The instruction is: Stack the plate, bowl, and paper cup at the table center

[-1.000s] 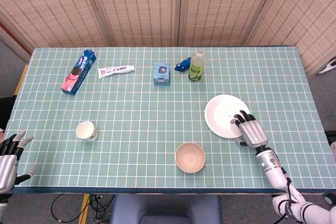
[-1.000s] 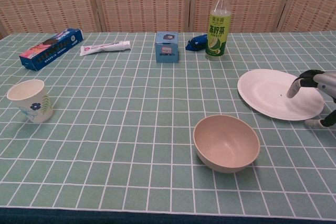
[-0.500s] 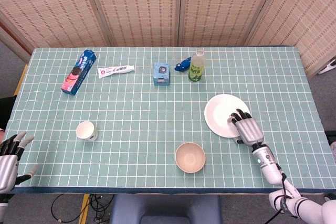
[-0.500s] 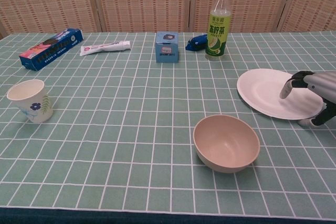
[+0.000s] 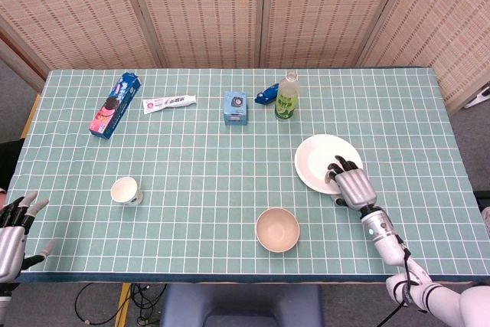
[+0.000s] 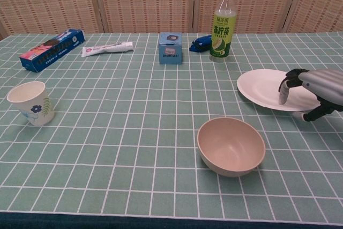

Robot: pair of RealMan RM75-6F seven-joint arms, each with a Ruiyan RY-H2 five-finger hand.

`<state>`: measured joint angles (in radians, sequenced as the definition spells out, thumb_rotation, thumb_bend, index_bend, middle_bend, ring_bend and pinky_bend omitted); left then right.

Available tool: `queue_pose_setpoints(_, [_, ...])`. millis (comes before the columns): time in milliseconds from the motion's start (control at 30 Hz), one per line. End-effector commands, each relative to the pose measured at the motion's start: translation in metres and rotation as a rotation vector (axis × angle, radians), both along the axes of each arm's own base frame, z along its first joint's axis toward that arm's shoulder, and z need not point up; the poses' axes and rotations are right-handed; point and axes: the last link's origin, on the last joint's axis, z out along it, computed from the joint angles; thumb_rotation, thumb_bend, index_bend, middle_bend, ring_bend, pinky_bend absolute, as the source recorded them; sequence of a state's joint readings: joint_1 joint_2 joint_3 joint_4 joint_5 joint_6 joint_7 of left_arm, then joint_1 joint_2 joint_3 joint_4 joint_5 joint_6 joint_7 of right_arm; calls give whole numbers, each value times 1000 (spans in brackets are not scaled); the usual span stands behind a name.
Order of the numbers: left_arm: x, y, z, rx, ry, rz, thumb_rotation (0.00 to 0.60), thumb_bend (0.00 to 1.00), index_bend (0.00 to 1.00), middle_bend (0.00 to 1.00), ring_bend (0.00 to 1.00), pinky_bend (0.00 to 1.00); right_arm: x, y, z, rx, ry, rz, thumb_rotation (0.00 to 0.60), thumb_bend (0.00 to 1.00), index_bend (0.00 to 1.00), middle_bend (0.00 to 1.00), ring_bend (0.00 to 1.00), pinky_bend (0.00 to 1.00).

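Round white plate (image 5: 320, 161), right hand (image 5: 348, 184) gripping its near edge.

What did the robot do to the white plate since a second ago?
The right hand slid further onto the plate, fingers on top and thumb by its near rim, and nudged it slightly toward the table's center. The bowl, paper cup and left hand stayed put.

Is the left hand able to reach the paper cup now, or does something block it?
Probably yes: the left hand is open at the table's near-left edge, and only bare tablecloth lies between it and the paper cup.
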<state>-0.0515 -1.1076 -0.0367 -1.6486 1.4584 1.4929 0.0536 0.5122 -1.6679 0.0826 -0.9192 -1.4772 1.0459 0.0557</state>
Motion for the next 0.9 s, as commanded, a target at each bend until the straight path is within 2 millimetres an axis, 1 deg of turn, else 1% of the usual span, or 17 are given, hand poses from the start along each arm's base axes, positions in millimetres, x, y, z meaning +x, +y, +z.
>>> queue_pose_setpoints(33, [0, 0, 0, 0, -1, 1, 600, 264, 159, 69, 75, 100, 4, -3, 0, -3, -7, 10, 600, 395, 442, 278, 89, 200])
queue_pose_setpoints(333, [-2, -1, 1, 4, -1, 8, 600, 264, 159, 68, 75, 100, 19, -15, 9, -44, -53, 48, 600, 415, 462, 295, 112, 200])
queue_pose_setpoints(400, [-3, -1, 2, 5, -1, 9, 600, 263, 159, 68, 75, 100, 22, -16, 11, -52, -62, 54, 600, 422, 479, 306, 120, 200])
queue_pose_setpoints(500, [-3, -1, 2, 5, -3, 9, 600, 263, 159, 68, 75, 100, 24, -16, 12, -61, -73, 63, 600, 435, 543, 335, 140, 200])
queue_pose_setpoints(700, [-2, 0, 2, 5, -5, 4, 600, 263, 159, 67, 75, 100, 30, -17, 19, -86, -87, 88, 600, 444, 571, 352, 150, 200])
queue_pose_setpoints(800, [-2, 1, 3, 6, -8, 1, 600, 263, 159, 67, 75, 100, 42, -17, 26, -106, -111, 134, 600, 444, 572, 354, 150, 200])
queue_pose_setpoints(900, [-1, 1, 3, 6, -13, -2, 600, 264, 159, 67, 74, 100, 62, -17, 33, -119, -136, 211, 600, 444, 572, 354, 151, 200])
